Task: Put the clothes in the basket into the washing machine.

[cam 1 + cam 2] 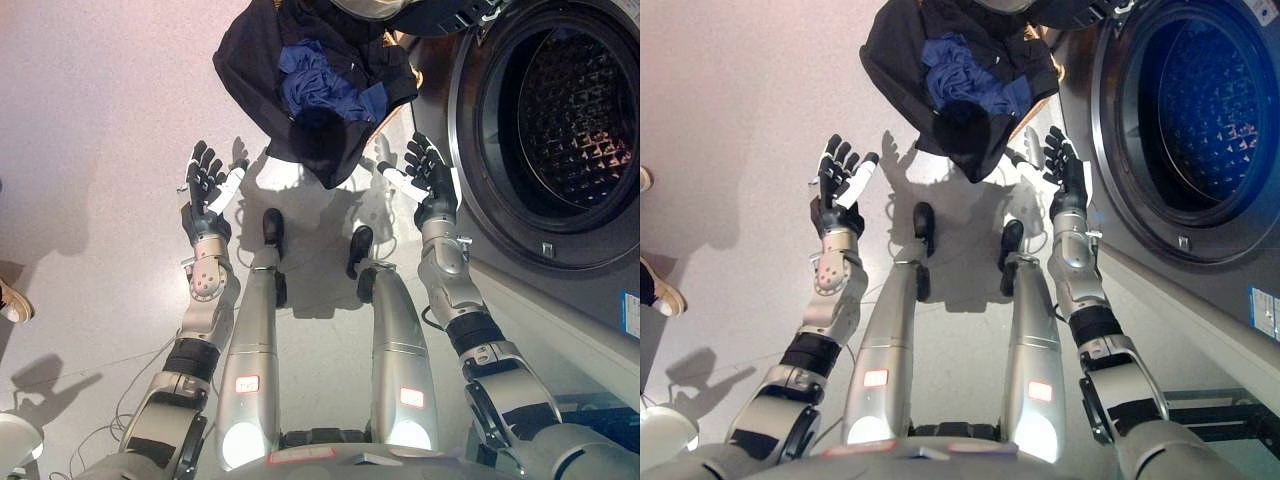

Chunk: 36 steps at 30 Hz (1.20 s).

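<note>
A basket [405, 45] stands on the floor ahead, heaped with dark clothes [260, 70] that spill over its near side, with a blue garment [320, 85] on top. To its right is the washing machine [560, 130], its round door opening showing the drum [1210, 110] with nothing in it. My left hand [207, 185] is raised open, palm inward, left of the clothes and apart from them. My right hand [428, 175] is also open, held between the clothes and the machine's front, touching neither.
A person's shoe [12, 300] shows at the left edge of the floor. The washing machine's front panel [590, 310] runs close along my right arm. A white round object [15, 440] sits at the lower left corner.
</note>
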{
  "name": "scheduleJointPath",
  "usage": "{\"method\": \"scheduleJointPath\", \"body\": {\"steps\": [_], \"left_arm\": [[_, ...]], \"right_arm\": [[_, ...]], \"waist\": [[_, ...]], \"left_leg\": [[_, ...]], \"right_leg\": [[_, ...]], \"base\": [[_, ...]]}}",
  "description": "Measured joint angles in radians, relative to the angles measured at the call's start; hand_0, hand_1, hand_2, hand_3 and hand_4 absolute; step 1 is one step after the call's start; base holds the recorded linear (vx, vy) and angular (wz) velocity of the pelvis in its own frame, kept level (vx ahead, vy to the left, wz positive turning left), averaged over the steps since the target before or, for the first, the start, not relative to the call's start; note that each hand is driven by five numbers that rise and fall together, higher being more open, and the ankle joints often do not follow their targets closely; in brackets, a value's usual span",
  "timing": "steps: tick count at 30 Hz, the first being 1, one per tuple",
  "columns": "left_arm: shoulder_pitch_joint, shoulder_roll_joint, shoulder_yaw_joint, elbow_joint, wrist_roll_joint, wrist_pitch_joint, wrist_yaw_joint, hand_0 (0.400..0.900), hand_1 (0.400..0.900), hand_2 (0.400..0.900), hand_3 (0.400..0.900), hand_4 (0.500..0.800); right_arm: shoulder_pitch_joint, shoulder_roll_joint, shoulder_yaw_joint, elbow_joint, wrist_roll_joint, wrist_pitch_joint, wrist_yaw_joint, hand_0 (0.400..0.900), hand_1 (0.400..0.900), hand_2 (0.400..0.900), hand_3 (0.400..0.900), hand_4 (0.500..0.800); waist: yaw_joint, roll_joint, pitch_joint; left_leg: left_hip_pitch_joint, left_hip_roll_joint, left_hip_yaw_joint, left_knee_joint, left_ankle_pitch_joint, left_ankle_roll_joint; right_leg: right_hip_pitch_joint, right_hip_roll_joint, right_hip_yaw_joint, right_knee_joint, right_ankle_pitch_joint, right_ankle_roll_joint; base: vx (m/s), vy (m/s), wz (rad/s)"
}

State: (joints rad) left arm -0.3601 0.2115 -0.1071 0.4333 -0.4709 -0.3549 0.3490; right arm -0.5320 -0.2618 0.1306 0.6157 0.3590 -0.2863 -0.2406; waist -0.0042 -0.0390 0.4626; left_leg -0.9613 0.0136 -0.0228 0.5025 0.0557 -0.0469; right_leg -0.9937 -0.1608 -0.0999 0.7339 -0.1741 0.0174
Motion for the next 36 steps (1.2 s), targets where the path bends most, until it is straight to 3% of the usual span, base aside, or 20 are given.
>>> {"method": "scheduleJointPath", "body": {"steps": [21,26,32,36], "left_arm": [[0.001,-0.001,0.017,-0.002,-0.001,-0.002,-0.011,0.9,0.9,0.9,0.9,0.8],[0.001,-0.002,0.019,-0.029,-0.001,-0.019,-0.011,0.9,0.9,0.9,0.9,0.8],[0.001,0.0,0.008,-0.083,-0.001,-0.021,-0.017,0.9,0.9,0.9,0.9,0.8],[0.003,0.026,-0.035,-0.112,-0.002,-0.024,-0.025,0.9,0.9,0.9,0.9,0.8]], "right_arm": [[-0.021,-0.005,-0.004,0.0,-0.05,0.0,-0.002,0.9,0.9,0.9,0.9,0.8],[-0.067,-0.09,0.057,0.008,-0.207,0.012,-0.027,0.9,0.9,0.9,0.9,0.8],[-0.291,-0.205,0.165,0.198,-0.429,0.076,-0.083,0.9,0.9,0.9,0.9,0.8],[-0.452,-0.246,0.235,0.382,-0.529,0.114,-0.105,0.9,0.9,0.9,0.9,0.8]], "waist": [[0.0,0.0,-0.001],[0.011,-0.002,-0.003],[0.062,0.0,-0.004],[0.137,0.0,-0.004]], "left_leg": [[0.01,-0.001,-0.003,-0.038,0.011,0.002],[0.005,-0.001,-0.011,-0.057,0.022,0.001],[-0.005,-0.014,-0.059,-0.094,0.052,-0.015],[-0.005,-0.018,-0.076,-0.126,0.076,-0.021]], "right_leg": [[0.008,-0.003,-0.009,-0.017,0.001,0.0],[0.01,-0.006,-0.027,-0.024,0.0,0.0],[0.005,-0.023,-0.077,-0.016,-0.016,-0.016],[0.003,-0.038,-0.111,-0.001,-0.038,-0.027]], "base": [[0.01,-0.005,0.02],[0.02,-0.037,0.17],[0.05,-0.055,0.25],[0.06,-0.041,0.19]]}}
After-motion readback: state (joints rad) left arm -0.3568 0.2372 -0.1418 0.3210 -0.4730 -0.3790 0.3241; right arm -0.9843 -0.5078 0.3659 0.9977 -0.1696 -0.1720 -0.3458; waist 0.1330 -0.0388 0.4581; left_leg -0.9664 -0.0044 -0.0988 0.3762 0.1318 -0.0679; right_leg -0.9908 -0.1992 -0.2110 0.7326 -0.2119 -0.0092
